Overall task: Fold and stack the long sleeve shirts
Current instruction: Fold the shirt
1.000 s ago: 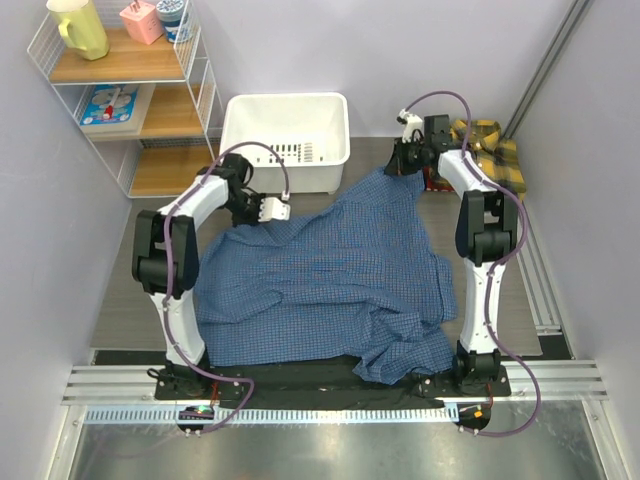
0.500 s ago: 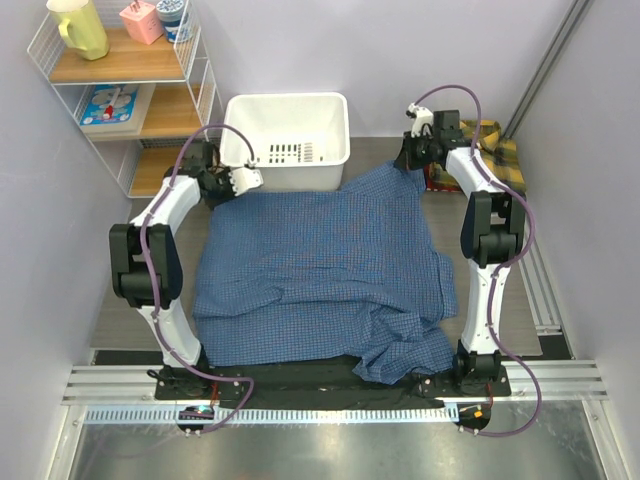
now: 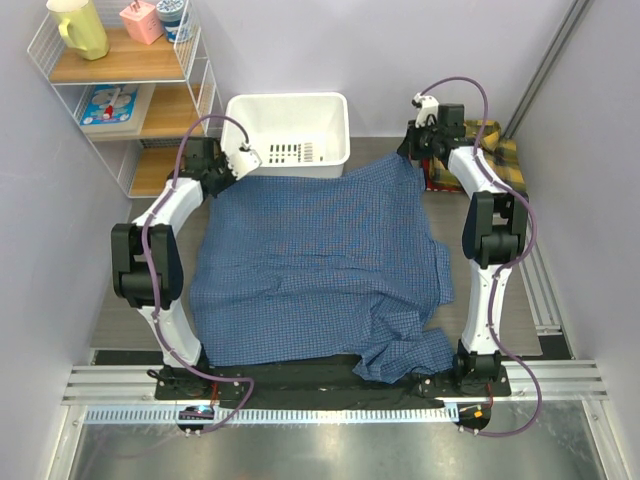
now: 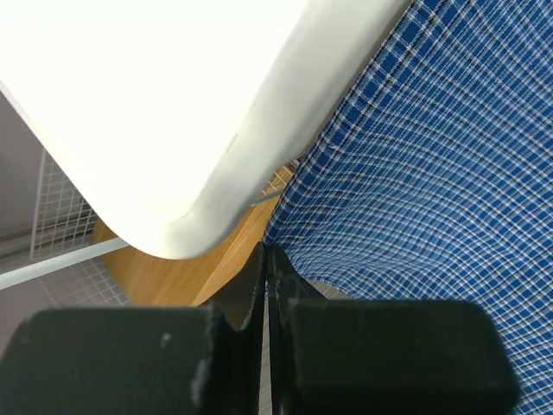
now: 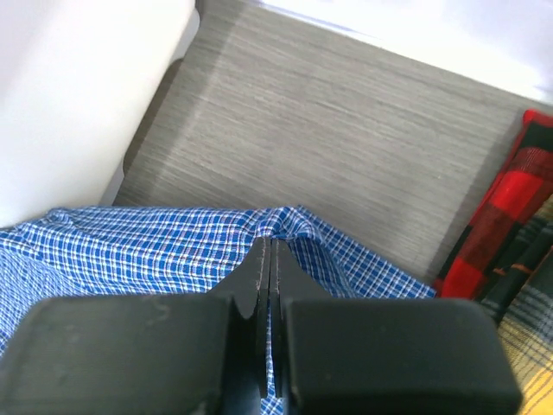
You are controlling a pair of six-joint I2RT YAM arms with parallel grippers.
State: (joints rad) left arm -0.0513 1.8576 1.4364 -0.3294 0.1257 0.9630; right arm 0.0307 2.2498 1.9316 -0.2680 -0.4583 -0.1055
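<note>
The blue checked long sleeve shirt [image 3: 320,260] lies spread over the table, stretched between my two grippers at its far corners. My left gripper [image 3: 224,178] is shut on the far left corner, just beside the white bin. In the left wrist view the jaws [image 4: 266,252] meet on the blue cloth [image 4: 415,190] edge. My right gripper [image 3: 410,152] is shut on the far right corner; the blue cloth [image 5: 173,242] bunches at its tips [image 5: 270,244]. The yellow plaid shirt [image 3: 497,150] lies folded on a red and black checked one at the back right.
A white bin [image 3: 236,130] stands at the back middle, its wall [image 4: 173,112] close to my left fingers. A wire and wood shelf [image 3: 130,110] with small items stands at the far left. The shirt's near right part [image 3: 405,350] lies folded and rumpled.
My left gripper has closed on the shirt's corner and pulled it back and left to the bin. The right gripper moved slightly farther back. The shirt lies flatter and wider.
</note>
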